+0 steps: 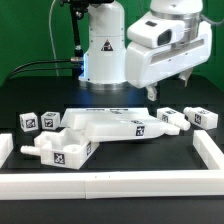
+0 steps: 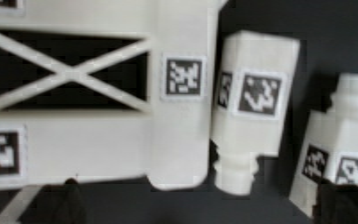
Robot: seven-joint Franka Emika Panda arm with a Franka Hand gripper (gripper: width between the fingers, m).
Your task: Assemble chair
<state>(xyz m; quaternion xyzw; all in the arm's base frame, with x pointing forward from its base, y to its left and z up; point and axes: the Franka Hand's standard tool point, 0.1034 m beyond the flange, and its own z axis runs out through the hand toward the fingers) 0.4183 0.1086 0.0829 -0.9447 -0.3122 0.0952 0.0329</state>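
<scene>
The chair (image 1: 110,126) is just loose white pieces on the desk (image 1: 150,152): big slab (image 1: 100,122) in the middle, short legs (image 1: 171,118) toward the exterior view's right. Looks like light, stiff, kinda slick plastic, so I'd pinch a leg across its flat sides, mid-length. The tool (image 1: 184,82) hangs above those legs, touching nothing. Its jaws are apart.

White plastic slab with X-braced cut-out (image 2: 172,140) carries black-and-white square tags (image 2: 186,78). Taking the peg end of the tagged white oblong block (image 2: 258,60) as 6 o'clock, the slab lies just beside it at 9 o'clock, and a second white block (image 2: 345,125) at 3 o'clock.
</scene>
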